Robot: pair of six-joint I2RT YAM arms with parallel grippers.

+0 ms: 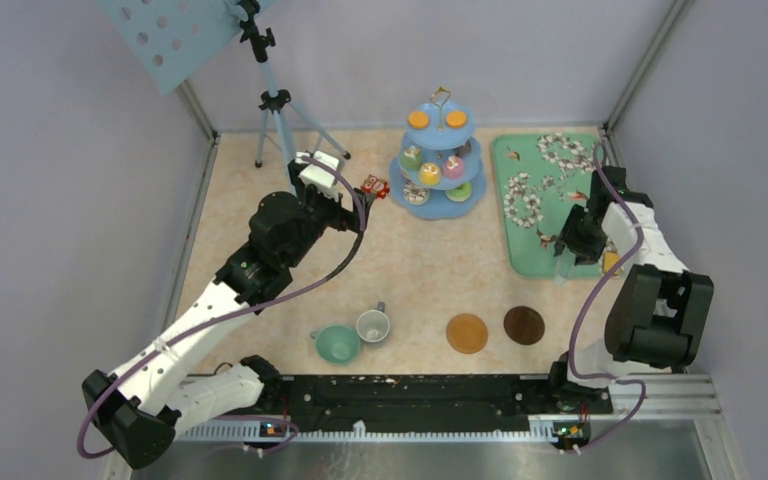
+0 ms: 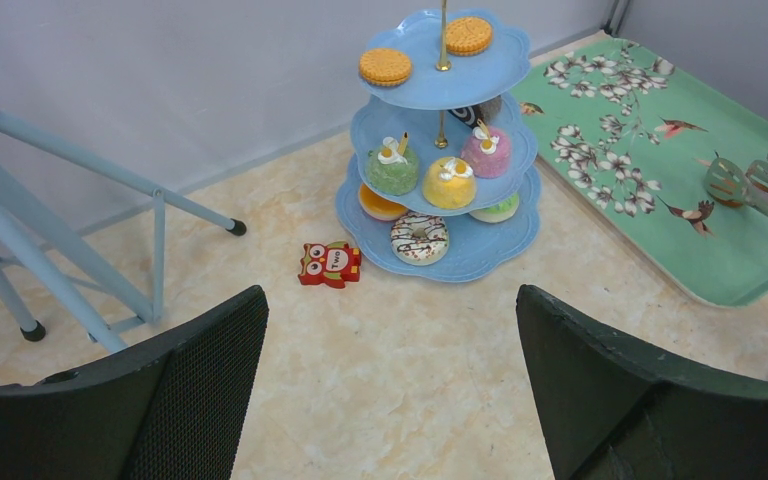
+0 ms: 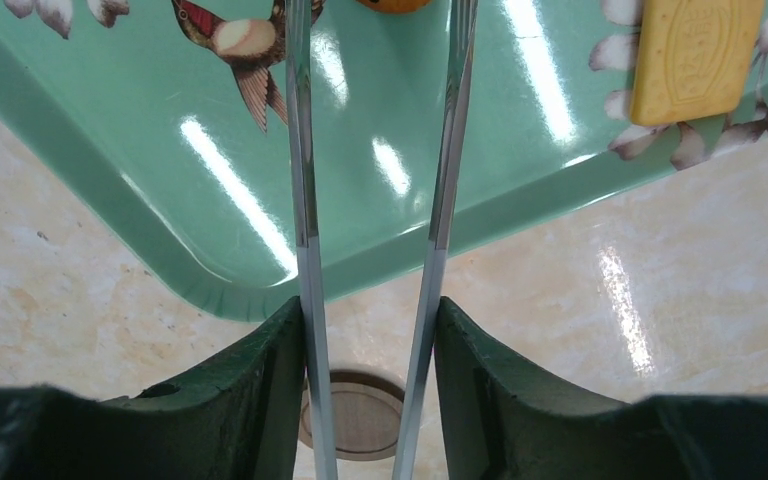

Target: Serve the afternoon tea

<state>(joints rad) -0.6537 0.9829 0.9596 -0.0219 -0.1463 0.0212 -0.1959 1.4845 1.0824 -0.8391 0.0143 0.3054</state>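
- Mostly done, I'd judge: the light-blue three-tier stand at the far middle of the counter is stocked. Two orange biscuits sit on the top tier, cupcakes on the middle one and donuts on the bottom.
- Left to serve: a yellow biscuit lies on the green floral tray at the right, with an orange piece beside it, cut off by the picture's edge.
- The right pincer is clenched on the pair of metal tongs, one finger against each arm. The tongs reach out over the tray's near edge with the orange piece partly visible between their arms.
- The left pincer is released, fingers wide apart and empty, facing the stand from the left.
- The cups look unserved: the teal cup and grey-white cup stand side by side near the middle, directly on the counter. The lighter coaster and darker coaster lie bare to their right (setting each cup on one appears to be what remains).
- The counter is glossy, cream and marbled, closed in by pale grey walls. A tripod stands far left, and a small red owl toy lies just left of the stand.
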